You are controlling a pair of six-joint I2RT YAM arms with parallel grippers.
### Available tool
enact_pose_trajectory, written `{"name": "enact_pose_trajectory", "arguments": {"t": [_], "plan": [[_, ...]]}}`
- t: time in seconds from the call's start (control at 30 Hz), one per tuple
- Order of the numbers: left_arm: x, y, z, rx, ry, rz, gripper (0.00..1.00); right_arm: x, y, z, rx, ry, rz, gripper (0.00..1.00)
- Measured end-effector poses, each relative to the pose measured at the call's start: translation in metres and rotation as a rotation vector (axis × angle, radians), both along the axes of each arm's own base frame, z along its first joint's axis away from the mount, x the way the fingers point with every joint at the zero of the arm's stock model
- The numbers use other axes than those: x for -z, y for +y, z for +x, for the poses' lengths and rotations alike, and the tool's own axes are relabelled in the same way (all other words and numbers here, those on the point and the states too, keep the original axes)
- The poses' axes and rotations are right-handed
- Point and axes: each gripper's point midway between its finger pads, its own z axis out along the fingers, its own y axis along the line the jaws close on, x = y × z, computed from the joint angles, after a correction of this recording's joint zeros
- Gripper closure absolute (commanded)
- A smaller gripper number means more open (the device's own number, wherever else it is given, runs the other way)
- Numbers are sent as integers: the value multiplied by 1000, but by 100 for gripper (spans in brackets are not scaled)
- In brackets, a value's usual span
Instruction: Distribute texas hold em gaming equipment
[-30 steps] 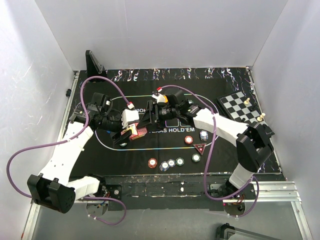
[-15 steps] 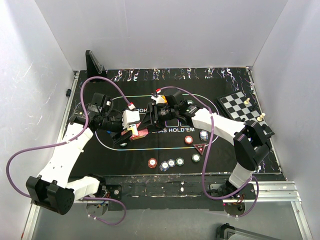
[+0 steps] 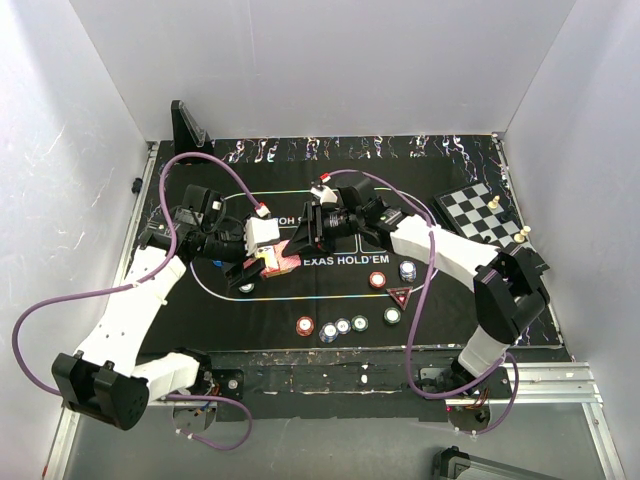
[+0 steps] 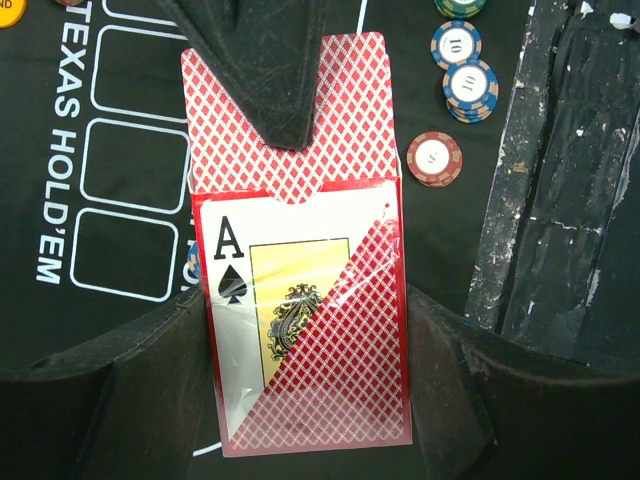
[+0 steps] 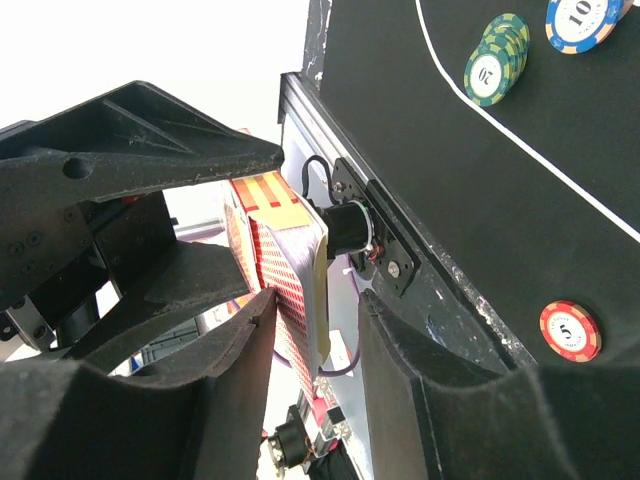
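**A:** Left wrist view: what is held, and where?

**B:** A red diamond-patterned cardboard card box with an ace of spades on its face [image 4: 300, 340] is clamped by its near end between the left fingers [image 4: 130, 400]. It is held over the 9 o'clock half of the black printed mat [image 3: 330, 295]. Its long axis runs 9 to 3 o'clock.

**A:** And the other arm?

**B:** The right fingers [image 5: 200, 400] are set apart astride the box's far end, at 3 o'clock from the left fingers. Contact cannot be told.

**A:** What is hidden?

**B:** Part of the deck sticking out of the open box is covered by a black finger. Round poker chips [image 3: 342, 325] are seen near the mat's 6 o'clock edge.
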Motion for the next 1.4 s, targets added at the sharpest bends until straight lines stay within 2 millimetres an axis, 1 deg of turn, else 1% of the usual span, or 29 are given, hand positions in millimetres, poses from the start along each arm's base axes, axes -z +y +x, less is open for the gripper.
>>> {"name": "enact_pose_trajectory", "arguments": {"t": [0.23,0.37,0.57,0.77,0.87,1.03,1.23,1.4], "plan": [[0,-5,0,-39,22,-45,100,-2,-6,-1,11,-2,1,58],[3,-9,-3,-59,53,-72,100,-2,-13,-1,21,1,-3,58],[4,-11,-4,-62,67,-83,100,1,-23,3,47,8,-9,60],[5,-11,-5,-61,71,-82,100,3,-26,7,58,13,-14,61],[5,-11,-5,-61,72,-83,100,4,-28,7,62,15,-16,64],[4,-11,-5,-60,71,-85,100,3,-35,10,79,16,-17,73],[2,-13,-4,-59,66,-97,100,-10,-42,14,100,-8,2,75],[1,-15,-3,-67,62,-111,100,-12,-45,17,110,-12,5,78]]}}
